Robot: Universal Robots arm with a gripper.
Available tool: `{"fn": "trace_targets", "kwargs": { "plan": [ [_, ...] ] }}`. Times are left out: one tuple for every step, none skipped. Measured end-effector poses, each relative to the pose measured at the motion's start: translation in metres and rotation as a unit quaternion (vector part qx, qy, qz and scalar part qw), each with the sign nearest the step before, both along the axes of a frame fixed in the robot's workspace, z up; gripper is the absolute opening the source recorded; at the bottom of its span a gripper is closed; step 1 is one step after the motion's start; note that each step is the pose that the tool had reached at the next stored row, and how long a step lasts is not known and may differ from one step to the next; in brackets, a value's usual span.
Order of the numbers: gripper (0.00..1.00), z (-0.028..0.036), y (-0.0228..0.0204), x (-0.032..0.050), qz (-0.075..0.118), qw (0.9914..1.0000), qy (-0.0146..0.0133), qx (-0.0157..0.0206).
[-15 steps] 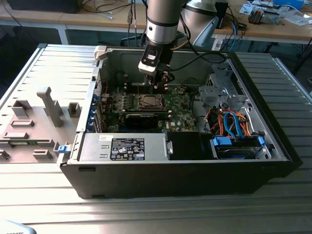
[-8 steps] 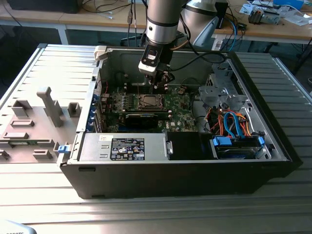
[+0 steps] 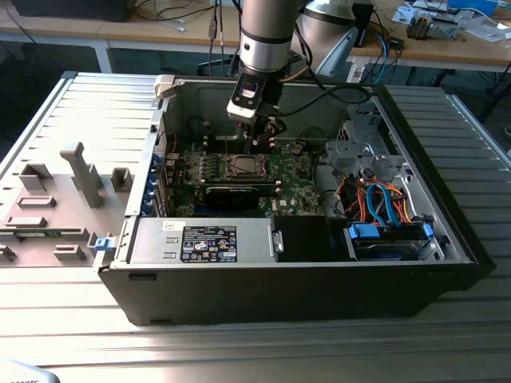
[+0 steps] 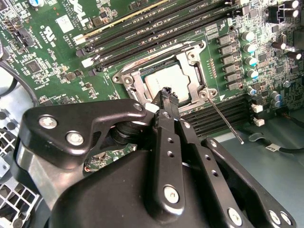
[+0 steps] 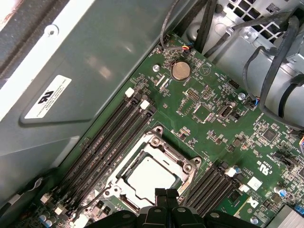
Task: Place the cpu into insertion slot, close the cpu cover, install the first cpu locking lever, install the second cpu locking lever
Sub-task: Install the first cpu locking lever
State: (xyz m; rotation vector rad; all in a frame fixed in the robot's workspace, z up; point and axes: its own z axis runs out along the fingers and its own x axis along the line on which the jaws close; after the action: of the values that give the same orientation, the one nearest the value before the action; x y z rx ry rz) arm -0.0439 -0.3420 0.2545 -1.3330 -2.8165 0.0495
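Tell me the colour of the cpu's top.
Silvery grey; the cpu shows best in the first wrist view.

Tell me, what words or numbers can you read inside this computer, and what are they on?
None reads clearly enough to quote.
White sticker on the case wall: print too small.
Black label on the power supply: too small.
White lettering on the motherboard: too small.
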Motion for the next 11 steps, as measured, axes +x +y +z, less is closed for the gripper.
{"fn": "trace_targets", "kwargs": {
  "plan": [
    [0.11,0.0,0.0,0.0,0.0,1.0,0.0,0.0],
    [0.11,0.0,0.0,0.0,0.0,1.0,0.0,0.0],
    [0.11,0.0,0.0,0.0,0.001,1.0,0.0,0.0],
    [0.11,0.0,0.0,0.0,0.001,1.0,0.0,0.0],
    [0.11,0.0,0.0,0.0,0.001,1.0,0.0,0.0],
    [0.11,0.0,0.0,0.0,0.002,1.0,0.0,0.0],
    [0.11,0.0,0.0,0.0,0.002,1.0,0.0,0.0],
    [0.11,0.0,0.0,0.0,0.002,1.0,0.0,0.0],
    [0.11,0.0,0.0,0.0,0.002,1.0,0.0,0.0],
    [0.11,-0.0001,0.0,0.0,0.003,1.0,0.0,0.0],
    [0.11,-0.0001,0.0,0.0,0.003,1.0,0.0,0.0]
  ]
}}
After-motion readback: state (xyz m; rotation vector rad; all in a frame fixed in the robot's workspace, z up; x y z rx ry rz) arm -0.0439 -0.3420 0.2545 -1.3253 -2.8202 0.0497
